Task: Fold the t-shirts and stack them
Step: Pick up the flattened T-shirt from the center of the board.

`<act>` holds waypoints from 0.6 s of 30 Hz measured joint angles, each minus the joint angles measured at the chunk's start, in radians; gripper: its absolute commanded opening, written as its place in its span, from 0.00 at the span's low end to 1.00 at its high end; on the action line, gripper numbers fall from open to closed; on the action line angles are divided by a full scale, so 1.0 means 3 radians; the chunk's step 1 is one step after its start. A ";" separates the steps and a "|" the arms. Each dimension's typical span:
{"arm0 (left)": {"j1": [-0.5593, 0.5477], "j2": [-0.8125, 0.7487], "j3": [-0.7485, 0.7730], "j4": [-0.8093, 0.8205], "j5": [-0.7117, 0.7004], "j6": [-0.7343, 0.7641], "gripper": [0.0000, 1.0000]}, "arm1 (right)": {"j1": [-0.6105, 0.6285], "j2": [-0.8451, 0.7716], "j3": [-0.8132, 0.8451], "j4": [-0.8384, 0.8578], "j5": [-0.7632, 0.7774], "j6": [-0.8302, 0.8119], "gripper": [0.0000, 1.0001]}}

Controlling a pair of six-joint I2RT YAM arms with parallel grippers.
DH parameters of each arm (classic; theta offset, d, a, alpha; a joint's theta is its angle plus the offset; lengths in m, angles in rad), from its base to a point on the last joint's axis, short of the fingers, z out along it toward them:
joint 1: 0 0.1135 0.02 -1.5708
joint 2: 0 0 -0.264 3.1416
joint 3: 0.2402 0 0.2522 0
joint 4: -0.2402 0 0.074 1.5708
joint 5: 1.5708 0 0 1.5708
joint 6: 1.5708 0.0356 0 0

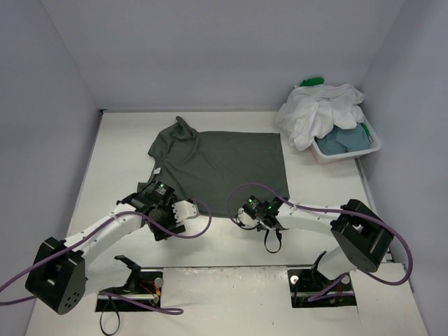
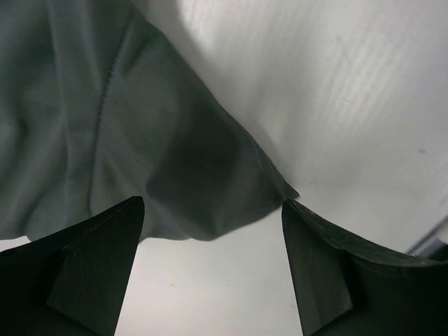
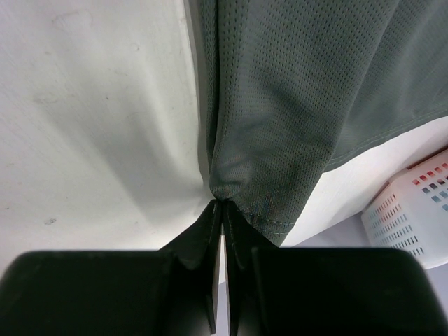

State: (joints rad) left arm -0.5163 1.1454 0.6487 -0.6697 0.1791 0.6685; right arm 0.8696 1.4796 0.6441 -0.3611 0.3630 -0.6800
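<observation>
A dark grey t-shirt (image 1: 224, 164) lies spread on the white table (image 1: 119, 161), collar to the left. My right gripper (image 1: 239, 214) is at its near edge. In the right wrist view the right gripper (image 3: 222, 203) is shut on a pinch of the dark grey t-shirt (image 3: 294, 105) at its hem. My left gripper (image 1: 150, 198) sits by the shirt's near left part. It stands open (image 2: 211, 204), and a fold of the shirt (image 2: 105, 126) reaches just between the fingertips, with bare table below. More t-shirts, white (image 1: 318, 112), blue-grey (image 1: 346, 138) and green (image 1: 311, 82), are heaped in the basket.
A white slotted basket (image 1: 346, 152) stands at the back right, also seen in the right wrist view (image 3: 413, 210). Grey walls close off the table at the back and on both sides. Purple cables loop from both arms over the near table.
</observation>
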 measured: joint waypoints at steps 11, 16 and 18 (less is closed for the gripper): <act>-0.0031 0.0397 -0.0031 0.0407 -0.0060 -0.0203 0.75 | 0.0000 -0.0066 0.0000 -0.0060 0.0011 0.0005 0.00; -0.0043 0.0543 0.0076 0.0326 0.0020 -0.0258 0.54 | -0.0001 -0.0071 0.0001 -0.0062 0.0014 0.0004 0.00; -0.0048 0.0563 0.0085 0.0287 0.0043 -0.0271 0.36 | -0.0001 -0.0071 0.0001 -0.0064 0.0014 0.0004 0.00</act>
State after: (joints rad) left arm -0.5308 1.3144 0.6743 -0.5835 0.1921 0.5873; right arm 0.8692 1.4582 0.6445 -0.3801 0.3672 -0.6788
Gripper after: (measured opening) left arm 0.501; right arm 0.004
